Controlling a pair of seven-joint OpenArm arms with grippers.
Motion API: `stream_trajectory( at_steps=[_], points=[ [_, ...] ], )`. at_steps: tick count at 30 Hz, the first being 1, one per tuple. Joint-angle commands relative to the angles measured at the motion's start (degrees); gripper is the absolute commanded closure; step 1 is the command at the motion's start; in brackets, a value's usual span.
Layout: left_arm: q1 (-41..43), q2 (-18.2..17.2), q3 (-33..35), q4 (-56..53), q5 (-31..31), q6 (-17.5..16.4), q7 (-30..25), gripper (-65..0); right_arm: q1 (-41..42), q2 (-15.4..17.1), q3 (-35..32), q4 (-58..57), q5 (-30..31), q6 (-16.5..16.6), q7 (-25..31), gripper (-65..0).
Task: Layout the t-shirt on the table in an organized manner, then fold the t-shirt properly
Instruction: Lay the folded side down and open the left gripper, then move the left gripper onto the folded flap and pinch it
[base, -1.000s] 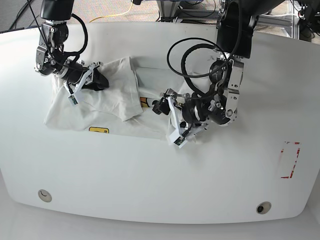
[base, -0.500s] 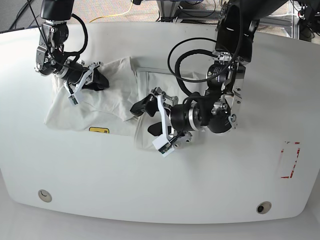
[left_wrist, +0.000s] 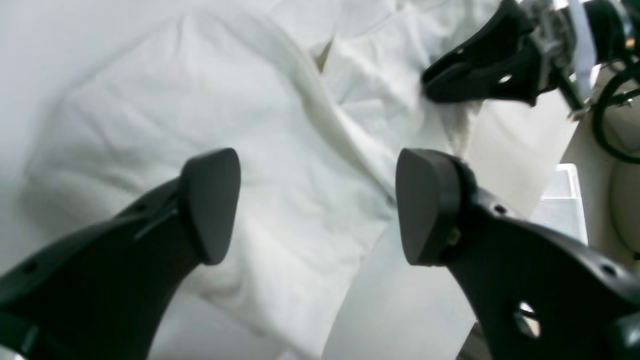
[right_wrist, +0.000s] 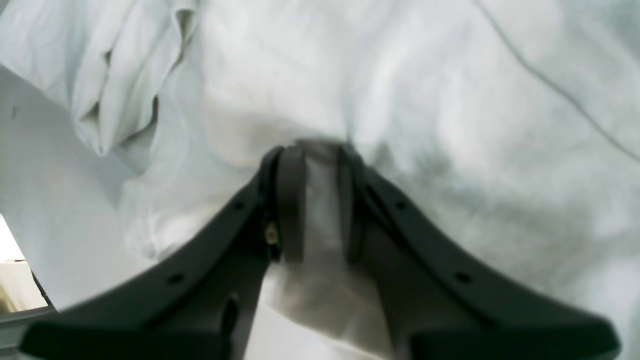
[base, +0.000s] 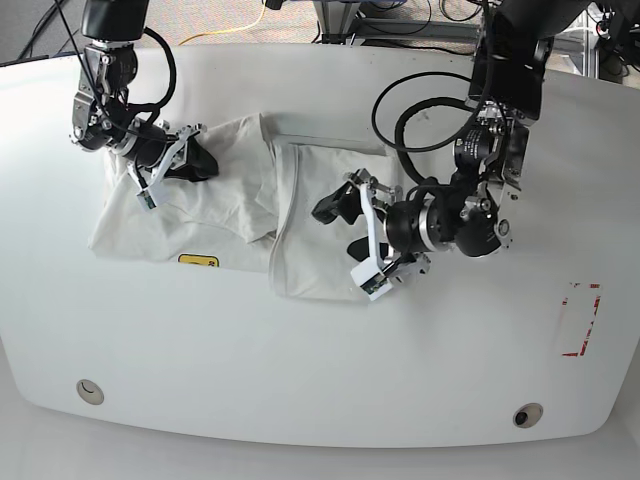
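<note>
The white t-shirt (base: 230, 200) lies wrinkled on the table (base: 300, 380), with its yellow logo patch (base: 197, 261) at the near edge. Its right part is folded over as a flat panel (base: 315, 225). My right gripper (base: 192, 160) is shut on a pinch of shirt fabric at the shirt's upper left, seen close in the right wrist view (right_wrist: 320, 210). My left gripper (base: 338, 226) is open and empty, hovering over the folded panel's right edge. In the left wrist view its fingers (left_wrist: 210, 200) stand wide apart above the cloth (left_wrist: 280, 150).
Two small round holes (base: 89, 391) (base: 526, 415) sit near the table's front edge. A red-outlined mark (base: 582, 320) is at the right. Black cables loop from the left arm (base: 430, 110). The right gripper shows in the left wrist view (left_wrist: 480, 70).
My left gripper carried the shirt's right edge leftward, let go and drew back to the right, now open. The right part lies folded over. The right arm has not moved.
</note>
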Motion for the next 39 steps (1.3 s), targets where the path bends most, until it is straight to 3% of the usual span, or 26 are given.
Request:
stream_trajectory(
  at_steps=[1,10,17,28,39],
  points=[
    [1.2,-1.8,-0.1,3.1,-1.3,0.0,-0.9,-45.8,-0.9,-0.5,-0.5,-1.1,-7.3,-2.2,-6.9,-13.0],
    [9.0,-5.9,-0.2,8.0,-1.3,0.0,-1.0,-45.8,-0.9,-0.8,-0.5,-1.1,-7.3,-2.2,-6.9,-13.2],
    [13.2,-6.5,-3.0,11.1,-0.3,0.0,-1.0,-45.8,-0.9,-1.6,-0.5,-1.0,-7.3,-2.2,-6.9,-13.2],
    [13.9,-6.4,-3.7,11.3,10.3,0.0,-1.4,-45.8,-0.9,-1.7,-0.5,-1.0,-7.3,-2.2,-6.9,-13.2],
    [13.9,-6.3,-0.8,10.9,20.4,0.0,-7.5,-45.8,-0.9,-1.9,-0.5,-1.0,-7.4,-2.2,-6.9,-13.2]
  ],
)
